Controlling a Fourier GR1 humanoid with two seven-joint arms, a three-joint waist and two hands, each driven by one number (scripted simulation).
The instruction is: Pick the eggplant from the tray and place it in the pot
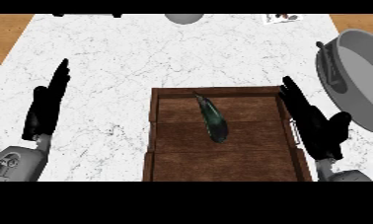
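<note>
eggplant (212,118) lies in tray (222,161), left of open-fingered right hand (315,124).

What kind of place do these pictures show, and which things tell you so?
Most likely a kitchen counter: a white marble worktop, a grey pot at its right edge, and a dark eggplant lying in a wooden tray.
</note>
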